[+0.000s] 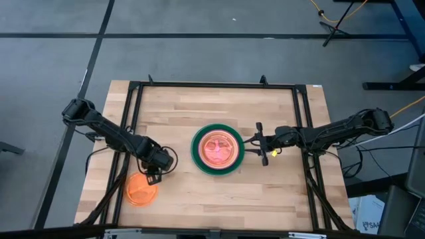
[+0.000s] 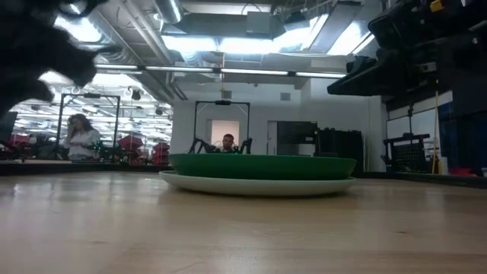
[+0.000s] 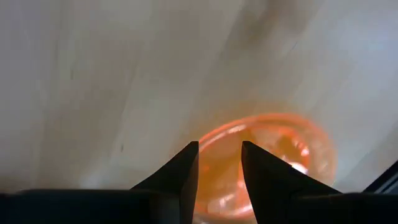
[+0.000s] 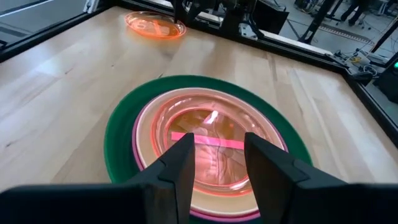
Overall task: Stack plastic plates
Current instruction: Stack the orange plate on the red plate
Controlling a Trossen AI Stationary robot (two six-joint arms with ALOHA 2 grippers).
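Observation:
A stack of plates (image 1: 218, 151) stands mid-table. A pale plate (image 2: 259, 185) is at its bottom, and a dark green plate (image 4: 121, 134) lies on that. Inside show a magenta rim (image 4: 138, 155), a peach plate and a translucent pink-red plate (image 4: 205, 137) on top. An orange plate (image 1: 140, 191) lies flat toward the near left corner, also the orange plate (image 4: 155, 26). My left gripper (image 1: 154, 175) is open over the orange plate's (image 3: 273, 149) far right rim. My right gripper (image 1: 255, 143) hangs open just right of the stack, fingers (image 4: 180, 163) over its edge, touching nothing. My left gripper (image 3: 219, 152) points down with its two fingers over the orange plate's rim (image 3: 217, 134). I cannot tell whether they touch it. The plate lies flat on the table.
Black frame rails (image 1: 136, 113) run along the table's left, right and far sides. Bare wood lies around the stack. In the low view, people (image 2: 80, 137) show in the room beyond the table.

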